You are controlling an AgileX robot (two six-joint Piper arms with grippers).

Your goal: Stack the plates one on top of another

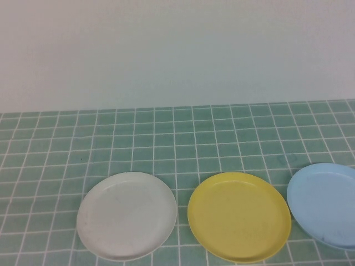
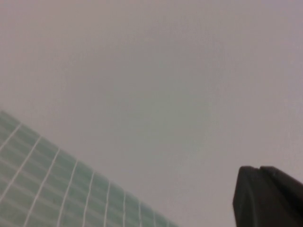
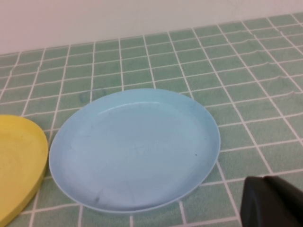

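A green bench point(image 1: 166, 138) gridded with white lines is seen. On it, a white plate point(image 1: 126, 215), a yellow plate point(image 1: 238, 216) and a light blue plate point(image 1: 327, 204) are shown. Both claws are black, the left claw point(image 2: 265, 196) and the right claw point(image 3: 272, 201).

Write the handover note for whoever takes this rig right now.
Left hand: shut, empty, raised, aimed at the wall; out of the high view.
Right hand: shut, empty, beside the blue plate; out of the high view.
Plates: flat in a row on the tiled table, apart from each other: white plate left, yellow plate middle, blue right, partly cut off by the high view's edge.
Done: nothing stacked.
Left: stack all three.
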